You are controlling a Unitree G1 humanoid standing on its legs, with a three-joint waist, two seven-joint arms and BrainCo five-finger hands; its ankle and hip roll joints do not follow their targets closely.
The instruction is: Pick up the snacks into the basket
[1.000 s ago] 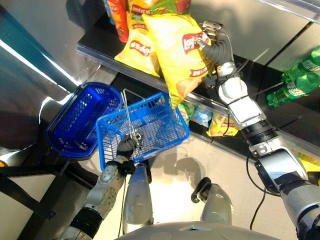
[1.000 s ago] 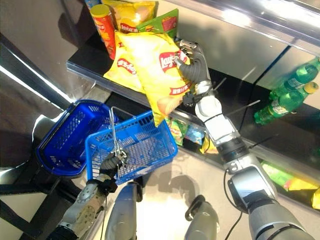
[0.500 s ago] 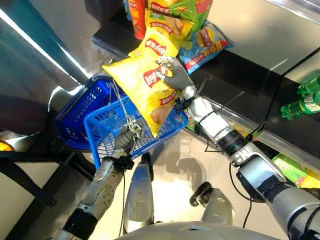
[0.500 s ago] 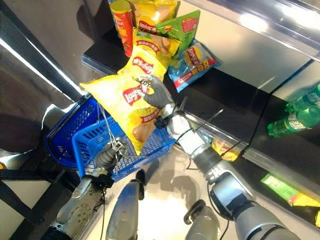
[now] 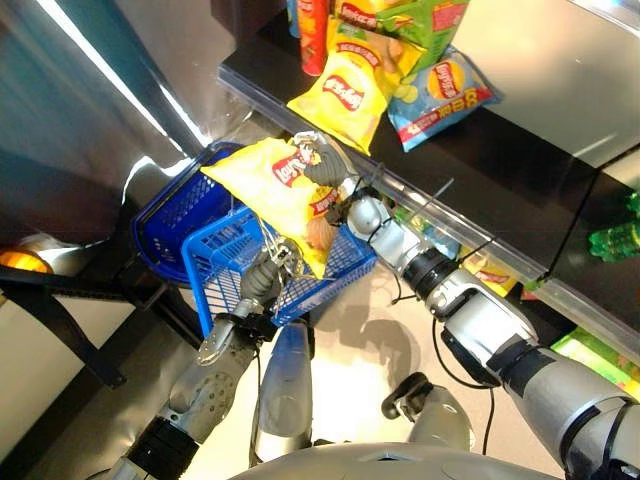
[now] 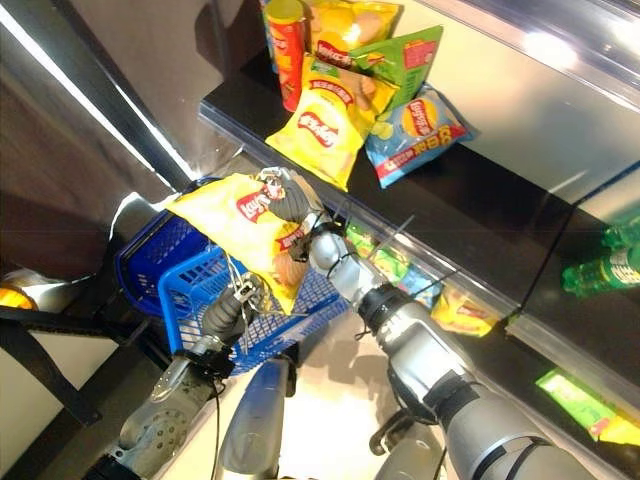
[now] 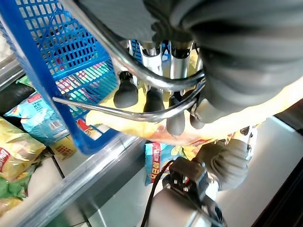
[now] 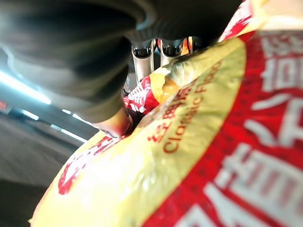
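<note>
Holding a big yellow chip bag (image 5: pixel 275 190) in my right robot hand (image 5: pixel 322 165), fingers curled round its upper edge, bag tilted and hanging over the light blue basket (image 5: pixel 225 265), its lower end dipping inside the basket's rim. My right wrist view has the bag's yellow and red face right up against the fingers (image 8: pixel 144 52). My left robot hand (image 5: pixel 262 282) is closed round the basket's metal wire handle (image 7: pixel 142 80); in the left wrist view the dark fingertips hook over the two wire bars, the blue mesh wall just beside them. A second, darker blue basket (image 5: pixel 175 215) sits behind the light one, touching or overlapping it. On the black shelf (image 5: pixel 520 200) above: a smaller yellow chip bag (image 5: pixel 345 95) lying near the edge, a green bag (image 5: pixel 425 20) behind it, a light blue snack bag (image 5: pixel 445 85) to its right, a red can (image 5: pixel 315 35) standing at the back. More snack packets (image 6: pixel 460 310) lie on the lower shelf under the black one. Green bottles (image 6: pixel 600 268) at far right on the black shelf.
</note>
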